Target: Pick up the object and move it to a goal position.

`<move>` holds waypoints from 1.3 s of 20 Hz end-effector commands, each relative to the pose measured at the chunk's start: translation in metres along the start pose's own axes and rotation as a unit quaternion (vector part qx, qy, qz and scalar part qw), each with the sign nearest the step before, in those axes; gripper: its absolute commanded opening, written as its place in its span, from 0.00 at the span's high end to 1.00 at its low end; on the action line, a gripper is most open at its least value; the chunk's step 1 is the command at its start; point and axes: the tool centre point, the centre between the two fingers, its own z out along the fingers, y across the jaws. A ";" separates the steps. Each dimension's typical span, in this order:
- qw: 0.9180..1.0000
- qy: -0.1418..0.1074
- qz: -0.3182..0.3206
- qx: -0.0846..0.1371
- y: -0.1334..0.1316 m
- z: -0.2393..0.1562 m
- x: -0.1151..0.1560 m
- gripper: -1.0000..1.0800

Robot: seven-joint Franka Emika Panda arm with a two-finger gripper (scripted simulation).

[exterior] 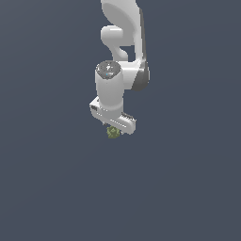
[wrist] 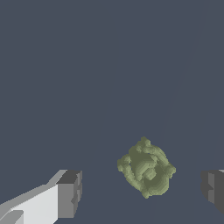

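The object point(wrist: 147, 168) is a small knobbly olive-green clump lying on the dark grey floor. In the wrist view it sits between my two grey fingertips point(wrist: 70, 194), nearer one of them, touching neither. My gripper point(wrist: 142, 192) is open, its jaws wide apart on either side of the clump. In the exterior view the white arm hangs straight down over the object point(exterior: 112, 132), which peeks out just below the white gripper point(exterior: 113, 127); the fingers are mostly hidden there by the hand.
A flat dark grey floor point(exterior: 188, 188) fills both views. No goal marker or other object shows.
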 end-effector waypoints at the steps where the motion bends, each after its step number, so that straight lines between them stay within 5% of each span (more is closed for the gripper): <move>1: 0.999 0.000 0.036 0.000 0.002 0.004 -0.003 0.04; 11: 0.984 -0.001 0.176 0.000 0.012 0.021 -0.016 0.04; 26: 0.935 0.000 0.355 -0.001 0.027 0.041 -0.033 0.04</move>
